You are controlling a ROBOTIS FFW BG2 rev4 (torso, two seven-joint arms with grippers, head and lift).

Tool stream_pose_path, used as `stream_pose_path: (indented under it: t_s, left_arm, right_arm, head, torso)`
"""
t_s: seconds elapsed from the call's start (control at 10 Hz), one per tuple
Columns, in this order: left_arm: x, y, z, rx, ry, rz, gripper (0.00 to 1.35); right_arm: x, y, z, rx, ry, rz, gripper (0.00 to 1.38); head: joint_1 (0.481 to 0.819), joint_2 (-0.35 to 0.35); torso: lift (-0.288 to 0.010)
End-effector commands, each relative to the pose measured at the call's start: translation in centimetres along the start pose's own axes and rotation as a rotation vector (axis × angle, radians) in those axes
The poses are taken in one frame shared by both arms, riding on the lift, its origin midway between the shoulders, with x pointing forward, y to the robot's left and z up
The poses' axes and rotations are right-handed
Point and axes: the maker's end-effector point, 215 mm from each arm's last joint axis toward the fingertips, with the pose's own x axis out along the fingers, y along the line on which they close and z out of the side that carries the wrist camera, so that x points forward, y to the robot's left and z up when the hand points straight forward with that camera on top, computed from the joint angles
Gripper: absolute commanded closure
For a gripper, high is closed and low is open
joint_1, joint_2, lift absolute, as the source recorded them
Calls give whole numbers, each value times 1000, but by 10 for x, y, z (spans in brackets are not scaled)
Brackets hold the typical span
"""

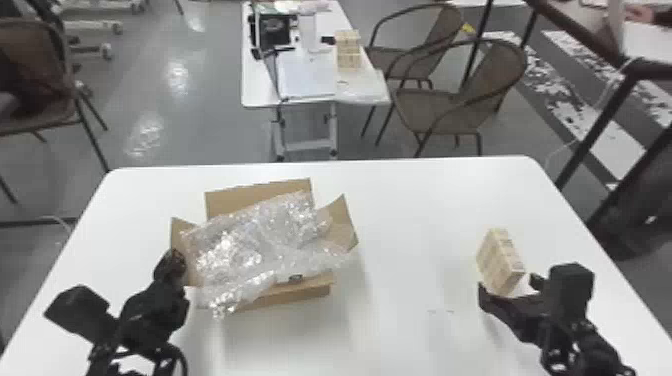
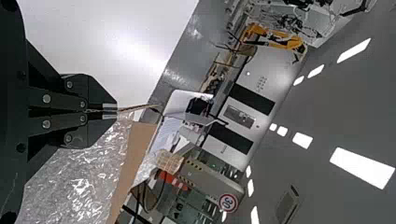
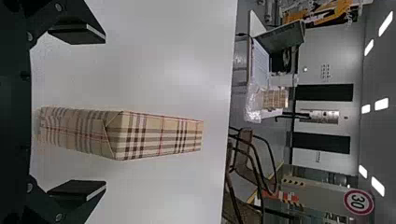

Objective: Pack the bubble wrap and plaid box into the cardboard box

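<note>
- Jaws wide on right gripper (image 3: 104,113), plaid box (image 3: 159,135) between: centre, squeeze evenly.
- Jaws narrow on left gripper (image 2: 116,110), pinching cardboard flap (image 2: 137,108): hold it clear.

The right black two-fingered gripper (image 3: 77,114) stands open, its flat fingers wide apart — between them the beige rectangular plaid box (image 3: 140,135), striped brown and red, on the smooth white surface (image 3: 168,70).

I operate two black arms (image 1: 150,315) with block-shaped wrist housings (image 1: 572,285), looped black cables (image 1: 182,355) and, on the left end effector (image 1: 171,261), round silver screw heads (image 2: 46,99).
</note>
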Motion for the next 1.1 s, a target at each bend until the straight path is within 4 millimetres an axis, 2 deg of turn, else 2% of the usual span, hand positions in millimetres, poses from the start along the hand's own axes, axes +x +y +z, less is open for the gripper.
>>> stream_pose_path:
  t_s: [0.0,0.2,0.3,0.4,0.6,0.8,1.0]
  left_arm:
    - [-1,1,-2,-5,4,1,1207]
    - [-1,0,-2,-5,3,-1,1207]
    - [-1,0,-2,-8,3,0,1207]
    - [-1,0,-3,-8,4,-1,1207]
    - [-2,0,-5,-13,6,1,1207]
    - [-2,0,-6,-16,8,0,1207]
    - [-2,-1,-6,-17,8,-2,1207]
  right_arm:
    - [-2,-5,-4,4,11,-25,202]
    - [-2,-16,-4,16,10,-72,292]
    - [1,-15,-7,37,11,-69,564]
    - [3,-16,-8,48,12,-75,779]
    - [6,-18,-8,59,10,-84,881]
    - [6,-18,-7,70,5,-83,1085]
    - [3,-18,-1,84,-19,-83,1084]
  head:
    - [695,-33]
    - [695,-43]
    - [695,-53]
    - [695,-54]
    - [695,-57]
    - [695,-57]
    - [695,-57]
  torso:
    - [-44]
    - [-44]
    - [-44]
    - [-44]
    - [-44]
    - [-44]
    - [-44]
